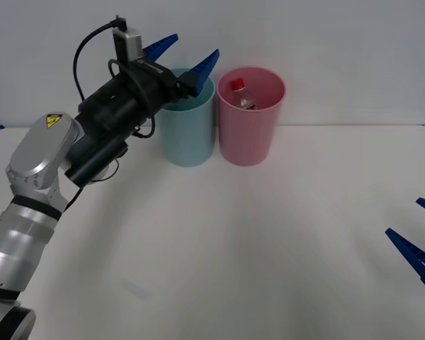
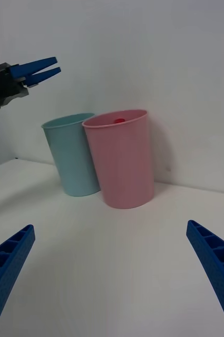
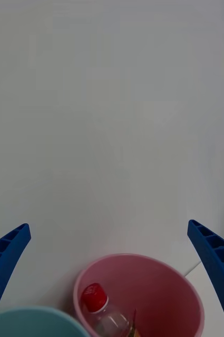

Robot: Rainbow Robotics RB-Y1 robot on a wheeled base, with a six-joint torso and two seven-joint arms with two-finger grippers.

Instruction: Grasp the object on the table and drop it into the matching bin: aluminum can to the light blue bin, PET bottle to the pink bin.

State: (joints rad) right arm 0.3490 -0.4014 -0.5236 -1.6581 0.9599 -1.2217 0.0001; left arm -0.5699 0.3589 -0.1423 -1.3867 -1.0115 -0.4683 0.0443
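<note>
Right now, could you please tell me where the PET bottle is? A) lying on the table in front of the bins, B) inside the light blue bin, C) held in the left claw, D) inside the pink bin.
D: the PET bottle, red cap up, sits inside the pink bin, while the left claw hangs open and empty above the light blue bin.

white table (image 1: pixel 219 248) with pink bin (image 1: pixel 249 131), light blue bin (image 1: pixel 188 134)
</note>
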